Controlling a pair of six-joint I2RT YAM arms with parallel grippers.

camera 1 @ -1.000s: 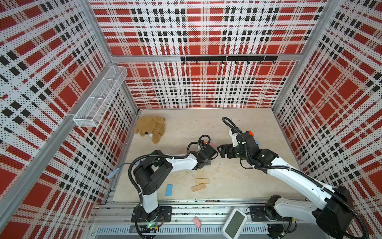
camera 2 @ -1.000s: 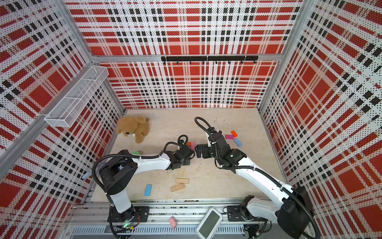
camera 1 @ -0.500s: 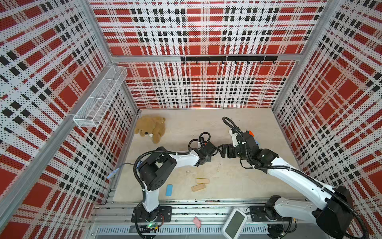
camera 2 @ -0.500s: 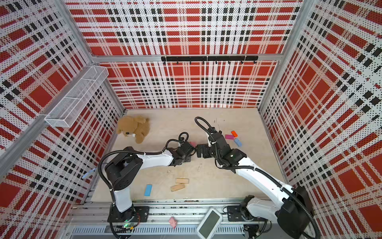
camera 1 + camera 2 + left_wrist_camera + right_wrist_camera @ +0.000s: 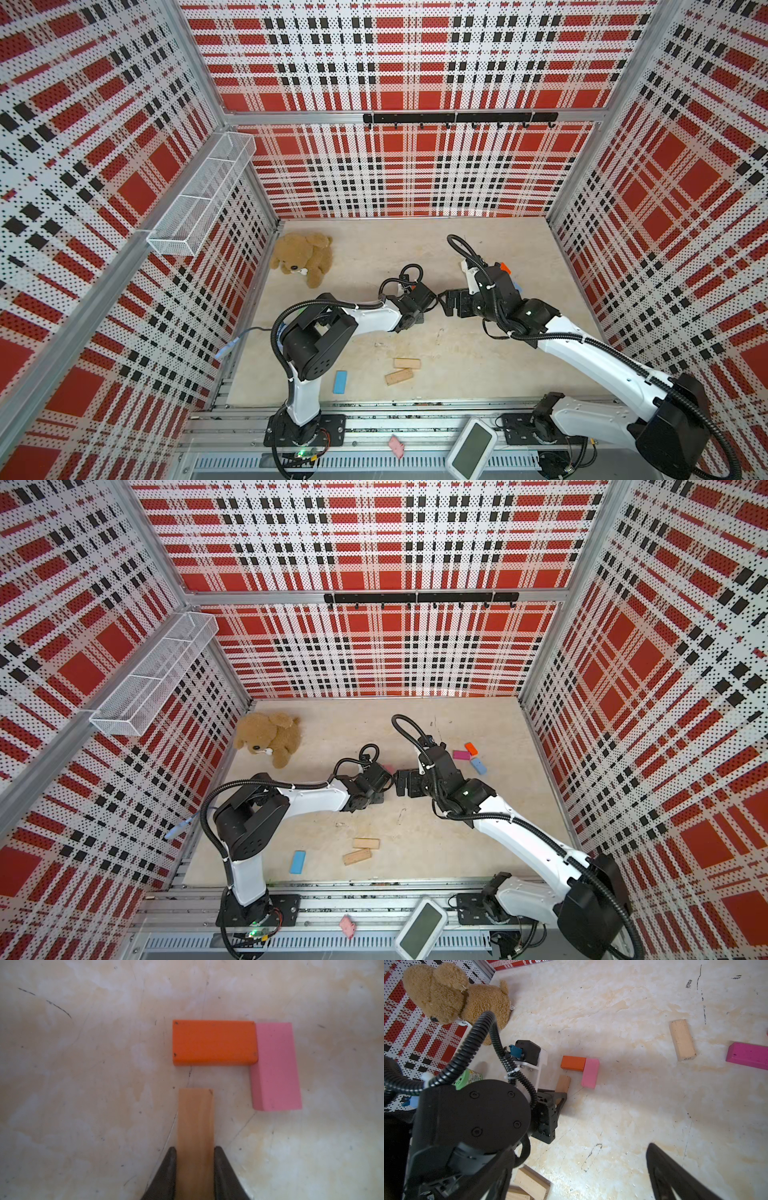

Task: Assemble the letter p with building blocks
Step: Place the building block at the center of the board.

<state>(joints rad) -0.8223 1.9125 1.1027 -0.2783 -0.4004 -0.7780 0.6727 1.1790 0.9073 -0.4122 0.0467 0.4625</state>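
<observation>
In the left wrist view my left gripper (image 5: 195,1150) is shut on a tan wood block (image 5: 195,1118), its free end just short of the orange block (image 5: 214,1042). A light pink block (image 5: 275,1066) touches the orange one's end at a right angle, making a corner. The right wrist view shows the same orange block (image 5: 573,1063), pink block (image 5: 590,1073) and held tan block (image 5: 563,1084). My right gripper (image 5: 581,1167) is open and empty, facing the left gripper (image 5: 428,297) in mid-table. Two tan blocks (image 5: 402,370) and a light blue block (image 5: 340,382) lie near the front.
A magenta block (image 5: 461,754), an orange block (image 5: 471,748) and a light blue block (image 5: 478,766) lie right of the right arm. A loose tan block (image 5: 682,1042) is nearby. The teddy bear (image 5: 303,257) sits far left. A green cylinder (image 5: 468,1079) shows behind the left arm.
The left gripper has shifted slightly farther back with the tan block in it. The right arm has not moved.
</observation>
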